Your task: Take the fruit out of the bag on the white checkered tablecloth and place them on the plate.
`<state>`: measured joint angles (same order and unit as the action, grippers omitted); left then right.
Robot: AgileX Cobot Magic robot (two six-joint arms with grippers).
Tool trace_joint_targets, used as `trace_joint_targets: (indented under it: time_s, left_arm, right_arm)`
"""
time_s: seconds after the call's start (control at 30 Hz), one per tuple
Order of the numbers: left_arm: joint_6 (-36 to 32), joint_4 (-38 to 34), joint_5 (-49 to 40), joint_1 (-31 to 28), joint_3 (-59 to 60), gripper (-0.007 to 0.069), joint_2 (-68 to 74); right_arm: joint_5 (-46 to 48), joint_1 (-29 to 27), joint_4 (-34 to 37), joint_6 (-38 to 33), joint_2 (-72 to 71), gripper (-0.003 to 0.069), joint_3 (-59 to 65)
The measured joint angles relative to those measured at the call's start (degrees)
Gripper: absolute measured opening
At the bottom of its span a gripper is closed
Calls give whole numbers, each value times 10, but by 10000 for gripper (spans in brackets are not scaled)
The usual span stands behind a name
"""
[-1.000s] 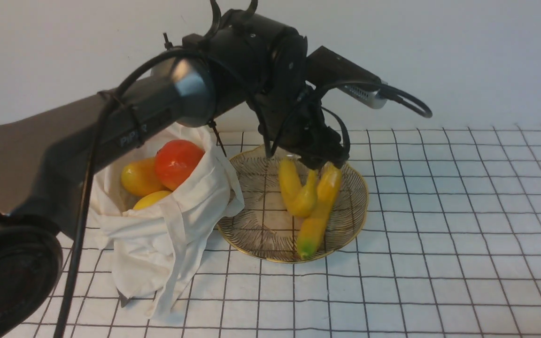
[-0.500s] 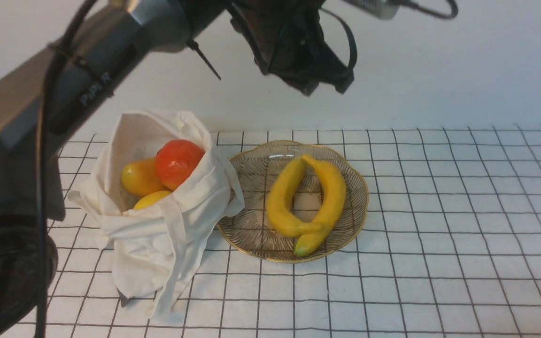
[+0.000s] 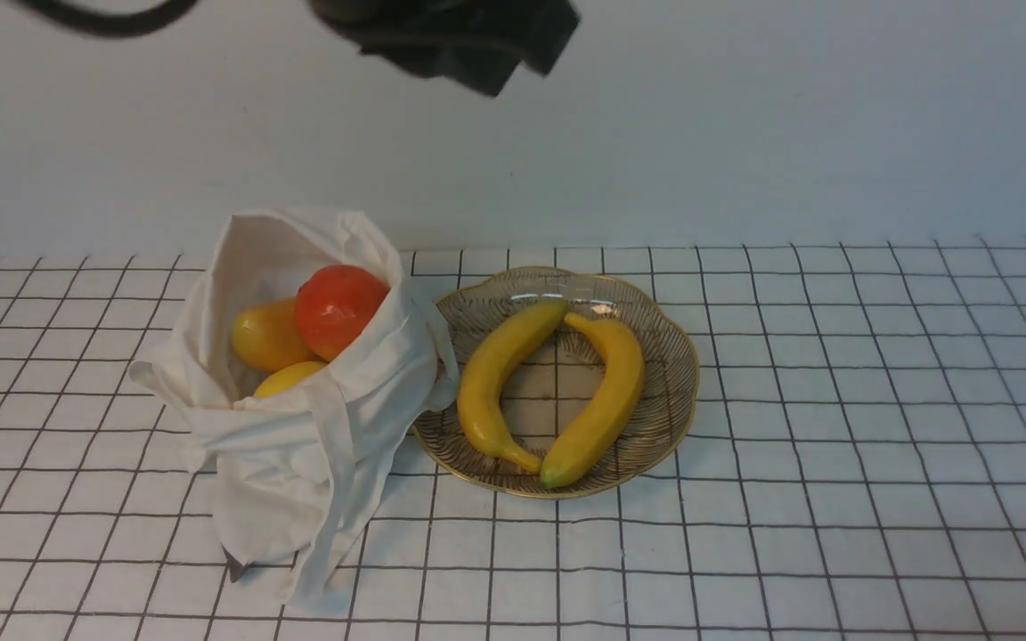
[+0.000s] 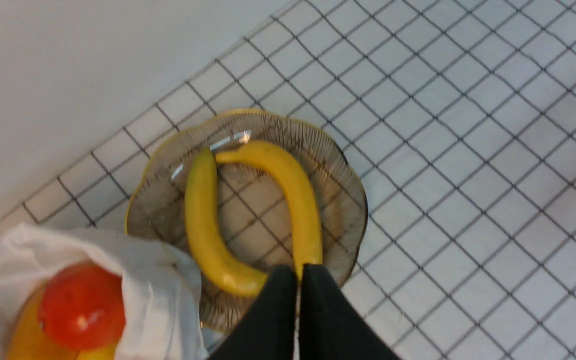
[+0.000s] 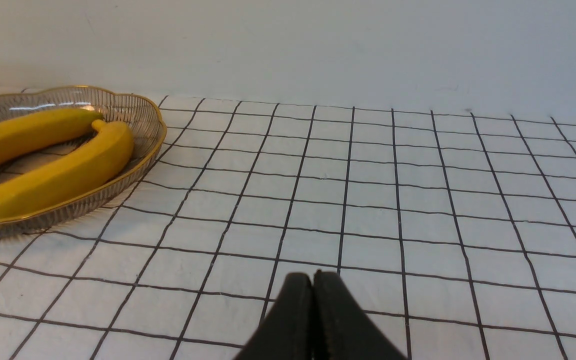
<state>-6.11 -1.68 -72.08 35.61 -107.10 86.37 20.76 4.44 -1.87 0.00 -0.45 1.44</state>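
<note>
**Two bananas plated, three fruits left in the bag**

Room: plain pale wall behind, nothing else in sight. The worktop was covered by the white checkered tablecloth (image 3: pixel 834 401), which lay near flat and was bare to the right of the plate.

The bag (image 3: pixel 299 463) sat slumped on the left with its mouth open upward and a strap trailing forward. Its side touched the plate (image 3: pixel 678 392). The plate held two bananas (image 3: pixel 493 378), ends close together, with bare glass between them.

The red-orange fruit (image 3: pixel 337 307) sat topmost in the bag mouth, on two yellow-orange oval fruits (image 3: pixel 264 336).

The left tool (image 4: pixel 299 270) was high above the plate's near rim, fingers pressed together, empty. The right tool (image 5: pixel 313 275) hovered low over bare cloth right of the plate, likewise pinched closed and empty.

My read: the next step was drawing the left arm back, leaving the red one in the bag. If it were to be fetched later:
- Spread the left tool wide before descending.
- Come straight down, since that fruit was exposed and on top.
- The glossy round skin looked slippery, so grip across the widest part.
- Keep the fingers clear of the cloth lip on the plate side, or the bag would likely lift too.
- Set it in the gap between the bananas; the shallow rim wouldn't stop a roll.
</note>
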Motion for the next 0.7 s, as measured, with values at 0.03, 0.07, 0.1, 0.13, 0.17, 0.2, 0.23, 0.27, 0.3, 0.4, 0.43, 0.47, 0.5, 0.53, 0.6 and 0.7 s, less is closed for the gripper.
trace_joint_targets:
  time_s: [0.03, 0.07, 0.1, 0.13, 0.17, 0.2, 0.23, 0.27, 0.3, 0.4, 0.43, 0.47, 0.5, 0.53, 0.6, 0.7]
  left_arm:
    - [0, 3, 0, 0, 50, -8, -36]
    - [-1, 5, 0, 0, 65, -8, -55]
    - [0, 6, 0, 0, 103, -8, -85]
    - [0, 7, 0, 0, 144, -8, -117]
    - [-1, 6, 4, 0, 187, -8, -148]
    - [-2, 2, 19, 0, 233, -8, -179]
    - [-5, -7, 50, 0, 282, -8, -209]
    - [-7, -15, 83, 0, 312, -8, -233]
    - [-9, -29, 129, 0, 362, -8, -255]
    - [-12, -67, 270, 0, 507, -8, -328]
    - [-12, -72, 302, 0, 541, -8, -344]
    - [-11, -78, 336, 0, 586, -8, -362]
    - [-10, -81, 364, 0, 612, -8, -379]
    - [-10, -85, 385, 0, 641, -8, -395]
    - [-10, -91, 411, 0, 687, -8, -419]
    - [-8, -93, 425, 0, 738, -8, -437]
  right_arm:
    - [0, 0, 0, 0, 0, -15, 0]
    - [0, 0, 0, 0, 0, -15, 0]
    - [0, 0, 0, 0, 0, -15, 0]
    - [0, 0, 0, 0, 0, -15, 0]
    - [0, 0, 0, 0, 0, -15, 0]
    - [0, 0, 0, 0, 0, -15, 0]
    - [0, 0, 0, 0, 0, -15, 0]
    - [0, 0, 0, 0, 0, -15, 0]
    - [0, 0, 0, 0, 0, -15, 0]
    - [0, 0, 0, 0, 0, -15, 0]
    - [0, 0, 0, 0, 0, -15, 0]
    - [0, 0, 0, 0, 0, -15, 0]
    - [0, 0, 0, 0, 0, -15, 0]
    - [0, 0, 0, 0, 0, -15, 0]
    - [0, 0, 0, 0, 0, -15, 0]
    - [0, 0, 0, 0, 0, -15, 0]
